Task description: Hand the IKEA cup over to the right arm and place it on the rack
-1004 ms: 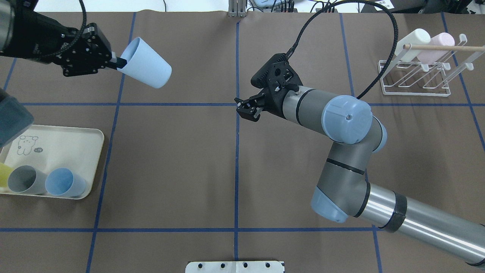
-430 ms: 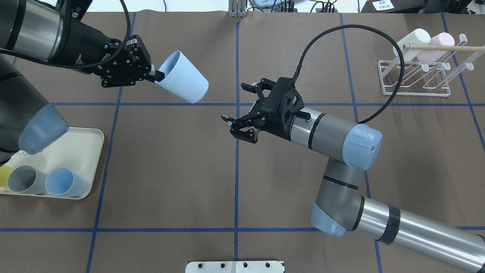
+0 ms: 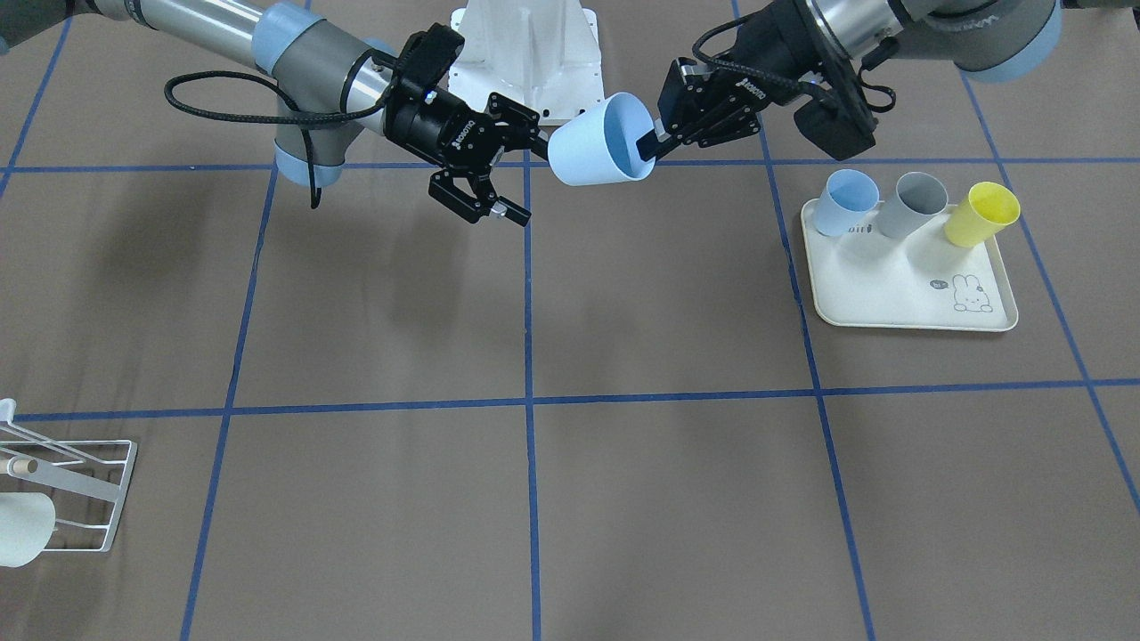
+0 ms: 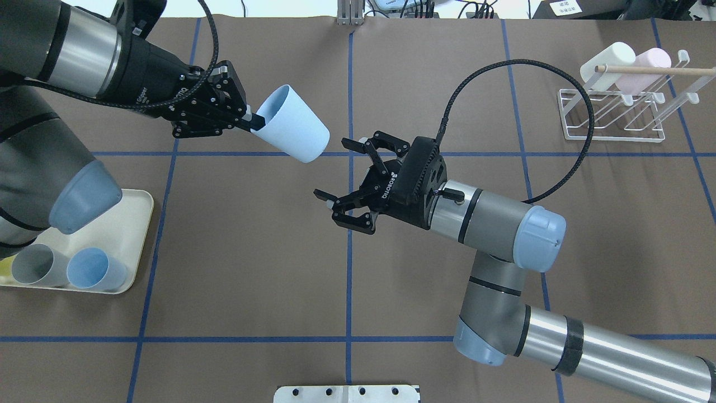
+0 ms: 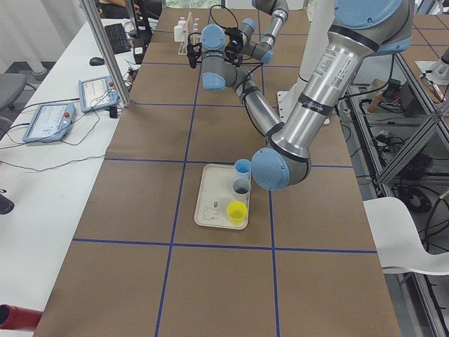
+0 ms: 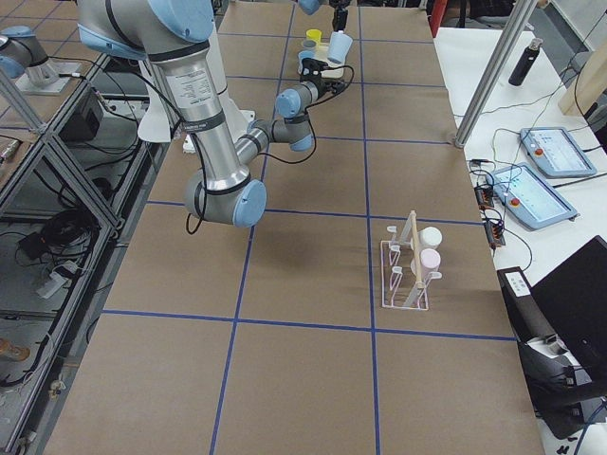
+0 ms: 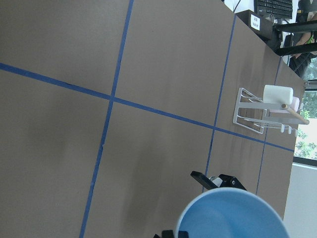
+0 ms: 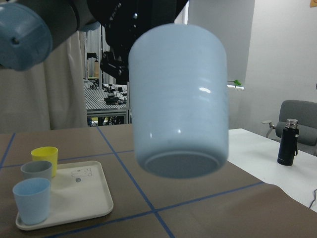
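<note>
The IKEA cup [image 4: 293, 131] is light blue and hangs tilted above the table, base toward the centre. My left gripper [image 4: 250, 120] is shut on its rim, one finger inside the mouth. The right arm's gripper [image 4: 332, 168] stands open just right of the cup's base, not touching it. From the front, the cup [image 3: 592, 142] sits between the left gripper [image 3: 650, 142] and the right gripper [image 3: 524, 169]. The right wrist view shows the cup's side and base [image 8: 178, 99] in the middle. The white wire rack [image 4: 612, 138] stands at the far right.
A white cup [image 4: 607, 60] and a pink cup [image 4: 643, 62] hang on the rack. The cream tray [image 3: 899, 294] holds a blue cup [image 3: 846, 200], a grey cup [image 3: 917, 203] and a yellow cup [image 3: 980, 214]. A black cable [image 4: 559, 84] loops above the right arm.
The left arm has carried the cup rightward and toward the table's centre. The right gripper has turned, risen slightly, moved nearer, and now faces the cup's base with fingers spread.
</note>
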Controlling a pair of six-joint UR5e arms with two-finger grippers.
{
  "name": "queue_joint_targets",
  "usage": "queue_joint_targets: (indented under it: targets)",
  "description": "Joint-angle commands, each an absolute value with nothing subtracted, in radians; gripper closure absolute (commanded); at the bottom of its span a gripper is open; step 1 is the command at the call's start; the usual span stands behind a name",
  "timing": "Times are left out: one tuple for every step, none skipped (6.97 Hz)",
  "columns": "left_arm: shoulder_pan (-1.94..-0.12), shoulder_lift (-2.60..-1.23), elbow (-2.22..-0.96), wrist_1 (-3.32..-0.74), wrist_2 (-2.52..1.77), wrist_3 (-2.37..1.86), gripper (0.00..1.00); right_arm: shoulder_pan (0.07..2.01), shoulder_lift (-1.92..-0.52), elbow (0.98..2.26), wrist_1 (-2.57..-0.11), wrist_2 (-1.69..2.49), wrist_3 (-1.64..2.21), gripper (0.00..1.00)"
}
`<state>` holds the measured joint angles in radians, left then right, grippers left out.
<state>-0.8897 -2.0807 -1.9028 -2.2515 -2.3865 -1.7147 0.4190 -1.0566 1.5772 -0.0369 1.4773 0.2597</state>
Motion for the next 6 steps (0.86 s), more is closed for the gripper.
queue_joint_targets:
  targets:
    - [-0.856, -2.083, -1.902, -2.253, -2.385, -1.724, 1.00, 0.405, -1.052, 1.577, 0.050, 1.477, 0.258, 0.03]
    - [-0.851, -2.083, -1.904, -2.259, -2.387, -1.730, 1.00, 0.405, -1.052, 1.575, 0.052, 1.476, 0.256, 0.03]
    - [-0.848, -2.083, -1.904, -2.260, -2.387, -1.732, 1.00, 0.406, -1.052, 1.577, 0.052, 1.476, 0.256, 0.03]
    - [-0.836, -2.083, -1.901, -2.261, -2.384, -1.741, 1.00, 0.407, -1.048, 1.578, 0.052, 1.476, 0.256, 0.03]
    - [-0.835, -2.082, -1.901, -2.261, -2.384, -1.740, 1.00, 0.405, -1.045, 1.582, 0.052, 1.474, 0.258, 0.03]
    - [-0.834, -2.083, -1.899, -2.261, -2.384, -1.740, 1.00, 0.405, -1.045, 1.585, 0.054, 1.474, 0.258, 0.06]
